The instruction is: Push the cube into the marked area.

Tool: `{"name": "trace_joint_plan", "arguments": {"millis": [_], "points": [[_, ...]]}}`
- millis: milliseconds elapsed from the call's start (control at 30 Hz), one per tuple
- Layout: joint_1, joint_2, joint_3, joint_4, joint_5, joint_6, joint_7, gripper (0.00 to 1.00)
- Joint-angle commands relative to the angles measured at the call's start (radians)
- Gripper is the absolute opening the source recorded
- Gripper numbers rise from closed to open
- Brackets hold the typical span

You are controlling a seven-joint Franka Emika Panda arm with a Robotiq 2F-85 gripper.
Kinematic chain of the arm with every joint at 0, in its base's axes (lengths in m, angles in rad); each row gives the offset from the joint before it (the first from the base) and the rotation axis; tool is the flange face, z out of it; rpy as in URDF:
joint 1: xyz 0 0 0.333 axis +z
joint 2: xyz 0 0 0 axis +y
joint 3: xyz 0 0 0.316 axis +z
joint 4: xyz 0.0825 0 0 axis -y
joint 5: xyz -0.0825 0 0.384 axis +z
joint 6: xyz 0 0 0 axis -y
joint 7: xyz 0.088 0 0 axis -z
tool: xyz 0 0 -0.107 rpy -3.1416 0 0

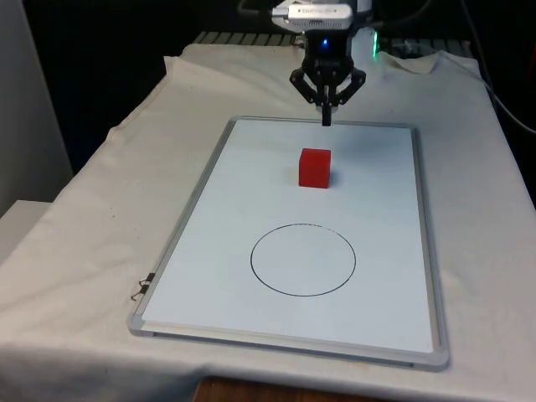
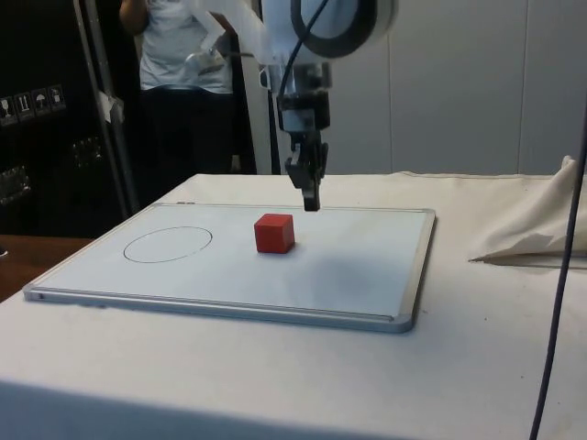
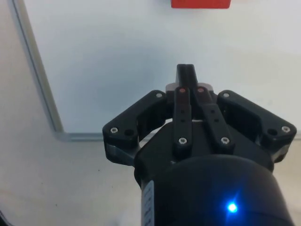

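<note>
A: Where does the red cube [image 1: 315, 167] lie from the gripper [image 1: 327, 122]?

B: Nearer the camera in the front view. The gripper hangs above the far part of the whiteboard [image 1: 209, 251], just inside its far rim, fingers pressed together into one narrow tip and holding nothing. The cube stands on the board a little nearer than that tip, apart from it, not touching.

A: And the drawn circle [image 1: 303, 260]?

B: Nearer again, on the same line. Gripper, cube and circle run almost straight from far to near, the circle's middle a shade to the front view's left of the cube.

A: So a straight push would do?

B: I judge so: lower the tip behind the cube's far face, then drive toward the near edge. In the side view the tip [image 2: 311, 203] hangs above board level, so it must come down first.
</note>
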Motion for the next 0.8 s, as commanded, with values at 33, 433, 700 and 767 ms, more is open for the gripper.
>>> {"name": "trace_joint_plan", "arguments": {"millis": [33, 433, 700, 767], "points": [[-0.001, 0.02, 0.006, -0.004, 0.018, 0.032, -0.013, 0.0], [-0.006, 0.138, 0.009, 0.015, 0.012, 0.147, -0.022, 0.0], [-0.009, 0.155, -0.003, 0.026, 0.006, 0.16, -0.033, 0.0], [-0.009, 0.154, -0.004, 0.026, 0.005, 0.16, -0.035, 0.0]]}}
